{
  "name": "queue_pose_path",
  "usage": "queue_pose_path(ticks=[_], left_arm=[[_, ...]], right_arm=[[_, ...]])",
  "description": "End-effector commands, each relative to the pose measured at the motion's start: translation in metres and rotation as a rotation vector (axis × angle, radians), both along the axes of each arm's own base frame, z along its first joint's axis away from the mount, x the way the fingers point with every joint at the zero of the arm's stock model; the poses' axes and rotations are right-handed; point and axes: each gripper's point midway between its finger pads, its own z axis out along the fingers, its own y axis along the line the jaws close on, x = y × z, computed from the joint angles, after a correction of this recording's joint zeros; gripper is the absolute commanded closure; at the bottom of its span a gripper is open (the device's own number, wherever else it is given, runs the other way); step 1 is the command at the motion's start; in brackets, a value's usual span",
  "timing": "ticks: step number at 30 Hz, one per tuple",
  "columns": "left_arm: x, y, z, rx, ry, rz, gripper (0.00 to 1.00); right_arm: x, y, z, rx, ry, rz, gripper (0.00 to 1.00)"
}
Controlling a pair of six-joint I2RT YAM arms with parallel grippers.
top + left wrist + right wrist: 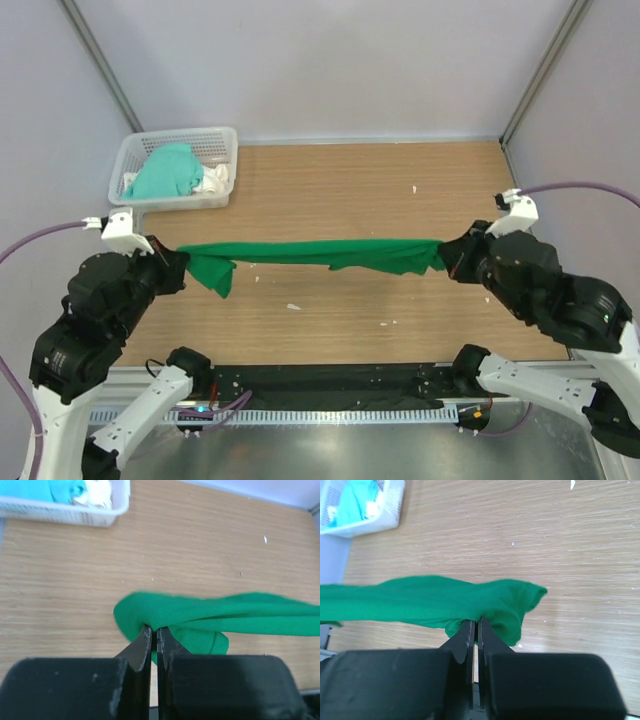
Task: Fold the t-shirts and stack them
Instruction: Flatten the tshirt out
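Observation:
The deep green t-shirt (320, 253) hangs stretched in a narrow band across the table between both arms, off the wood. My left gripper (172, 260) is shut on its left end, where a loose flap droops. In the left wrist view my left gripper (154, 628) pinches the green t-shirt (210, 612) at its bunched edge. My right gripper (447, 258) is shut on the right end. The right wrist view shows my right gripper (474, 623) clamped on the green t-shirt (430, 602). A paler mint-teal t-shirt (165, 172) lies crumpled in the basket.
A white lattice basket (222, 140) stands at the table's back left, holding the teal shirt and some white cloth (212, 181). Small white specks dot the wooden table (400, 190). Grey walls and metal posts close in the back and sides.

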Motion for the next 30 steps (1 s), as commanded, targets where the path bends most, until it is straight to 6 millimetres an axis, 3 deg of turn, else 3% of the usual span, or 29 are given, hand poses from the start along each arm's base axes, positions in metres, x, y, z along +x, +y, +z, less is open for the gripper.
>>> queue_pose_path(ticks=[1, 3, 4, 5, 6, 7, 8, 9, 10, 11, 13, 16, 18, 20, 21, 22, 25, 30], left_arm=[[-0.001, -0.003, -0.019, -0.042, 0.044, 0.016, 1.0], [0.012, -0.012, -0.033, -0.032, 0.099, 0.008, 0.99], [0.02, -0.013, -0.043, -0.019, 0.146, 0.03, 0.93], [0.033, -0.012, -0.063, 0.046, 0.25, 0.069, 0.88], [0.042, -0.014, -0.073, 0.088, 0.318, 0.083, 0.79], [0.046, -0.014, -0.075, 0.129, 0.373, 0.083, 0.7], [0.052, -0.014, -0.08, 0.171, 0.428, 0.095, 0.62], [0.067, -0.017, -0.103, 0.246, 0.566, 0.118, 0.47], [0.071, -0.019, -0.106, 0.27, 0.607, 0.117, 0.41], [0.076, -0.024, -0.108, 0.289, 0.627, 0.087, 0.39], [0.085, -0.035, -0.102, 0.262, 0.603, 0.045, 0.36], [0.091, -0.061, -0.089, 0.151, 0.507, -0.067, 0.35], [0.076, -0.084, -0.103, 0.071, 0.54, -0.198, 0.35], [0.069, -0.103, -0.115, 0.008, 0.558, -0.289, 0.45], [0.057, -0.111, -0.136, -0.017, 0.616, -0.325, 0.48], [0.054, -0.115, -0.138, -0.041, 0.609, -0.332, 0.5], [0.041, -0.129, -0.152, -0.127, 0.647, -0.365, 0.57], [0.027, -0.152, -0.163, -0.137, 0.689, -0.432, 0.59]], right_arm=[[0.003, -0.016, -0.009, -0.017, -0.012, -0.079, 0.99], [0.027, 0.002, -0.027, -0.172, 0.031, -0.076, 0.99], [0.04, 0.006, -0.022, -0.261, 0.019, -0.055, 0.99], [0.075, 0.004, -0.045, -0.365, 0.108, -0.101, 0.99], [0.098, 0.002, -0.048, -0.353, 0.137, -0.1, 0.99], [0.112, 0.019, -0.055, -0.257, 0.195, 0.017, 0.99], [0.15, -0.012, -0.084, -0.2, 0.311, -0.073, 0.94], [0.156, -0.016, -0.099, -0.155, 0.397, -0.061, 0.89], [0.167, -0.013, -0.094, -0.119, 0.424, -0.043, 0.82], [0.17, -0.01, -0.099, -0.125, 0.457, -0.008, 0.57], [0.17, -0.009, -0.11, -0.133, 0.509, -0.005, 0.38], [0.155, -0.007, -0.118, -0.102, 0.495, 0.016, 0.26], [0.135, -0.008, -0.138, -0.094, 0.527, 0.029, 0.23], [0.119, -0.003, -0.154, -0.068, 0.561, 0.065, 0.24], [0.109, -0.004, -0.17, -0.059, 0.582, 0.06, 0.27], [0.106, -0.006, -0.178, -0.056, 0.596, 0.049, 0.35], [0.107, -0.017, -0.198, -0.05, 0.616, -0.028, 0.45], [0.124, -0.042, -0.228, -0.052, 0.656, -0.095, 0.37]])
